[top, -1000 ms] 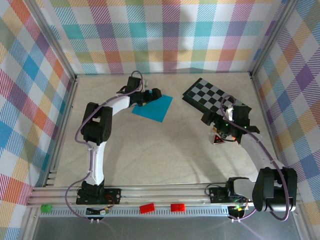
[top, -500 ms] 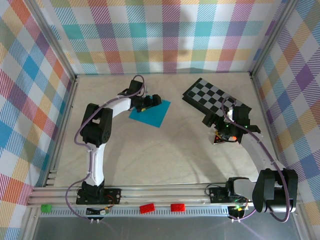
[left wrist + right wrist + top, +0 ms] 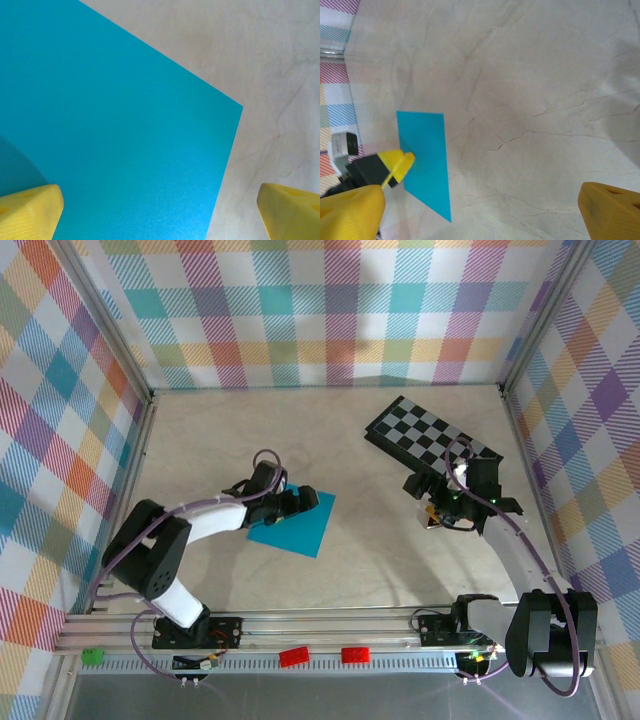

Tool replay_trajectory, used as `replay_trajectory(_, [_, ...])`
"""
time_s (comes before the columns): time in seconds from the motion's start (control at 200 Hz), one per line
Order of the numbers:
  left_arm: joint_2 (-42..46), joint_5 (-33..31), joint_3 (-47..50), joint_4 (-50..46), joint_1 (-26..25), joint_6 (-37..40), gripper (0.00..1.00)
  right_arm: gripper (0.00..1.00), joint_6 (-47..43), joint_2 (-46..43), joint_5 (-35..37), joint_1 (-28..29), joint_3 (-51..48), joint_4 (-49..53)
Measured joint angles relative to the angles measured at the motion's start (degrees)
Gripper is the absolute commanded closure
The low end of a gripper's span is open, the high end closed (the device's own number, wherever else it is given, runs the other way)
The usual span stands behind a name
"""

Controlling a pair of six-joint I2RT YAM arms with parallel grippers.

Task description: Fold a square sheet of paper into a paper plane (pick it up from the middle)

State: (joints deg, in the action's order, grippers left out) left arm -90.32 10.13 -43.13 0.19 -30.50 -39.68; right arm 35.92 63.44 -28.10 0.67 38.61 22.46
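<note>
The square sheet of paper (image 3: 297,530) lies flat on the table (image 3: 340,580), left of centre and well apart from the checkered board (image 3: 430,430). The left gripper (image 3: 298,503) hangs over its far edge, jaws spread wide and grasping nothing. The right gripper (image 3: 437,512) is likewise released and empty, near the board.

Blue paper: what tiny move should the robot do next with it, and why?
Probably slide the open left gripper toward the middle of the square sheet of paper. The sheet lies flat and unfolded on the table, and one fingertip hangs over the paper while the other is past its edge, so it looks off-centre for a middle pickup.
</note>
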Motion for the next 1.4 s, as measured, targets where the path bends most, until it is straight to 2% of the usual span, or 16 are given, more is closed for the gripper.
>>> replay_trajectory(0.195, [9.6,-5.8,8.0,-0.1,-4.8,-5.7,0.00,0.01,2.6,-0.9,-5.9,0.0,-3.1,-3.7])
replay_trajectory(0.35, [15.6,-8.5,10.1,-0.2,-6.9,-6.4,0.00,0.01,2.7,-5.4,-7.8,0.0,-5.0,-3.4])
replay_trajectory(0.525, [24.7,-12.7,13.8,0.0,-6.9,-3.7,0.00,0.01,2.6,-11.5,-12.9,0.0,-5.7,-4.7])
replay_trajectory(0.69, [29.5,-12.7,16.5,-0.2,-6.9,1.6,0.04,0.01,1.9,-13.6,-15.6,0.6,-5.9,-3.1])
replay_trajectory(0.815, [26.4,-11.0,13.2,-3.1,-6.9,6.2,0.03,0.01,0.6,-14.0,-16.0,0.9,-6.0,-0.7])
replay_trajectory(0.885, [22.0,-10.6,8.8,-6.1,-6.9,8.4,0.00,0.01,0.2,-13.8,-16.1,1.0,-6.1,0.2])
replay_trajectory(1.05, [10.8,-10.0,-0.5,-11.8,-6.9,13.7,0.00,0.01,-0.9,-13.6,-15.5,1.7,-6.1,3.0])
replay_trajectory(1.2, [3.1,-9.4,-5.1,-16.7,-6.9,17.0,0.00,0.01,-4.3,-13.4,-10.2,1.7,-5.6,9.7])
replay_trajectory(1.4, [-1.2,-7.2,-5.8,-19.0,-6.9,17.8,0.00,0.01,-5.3,-10.4,-4.9,1.7,-4.5,13.6])
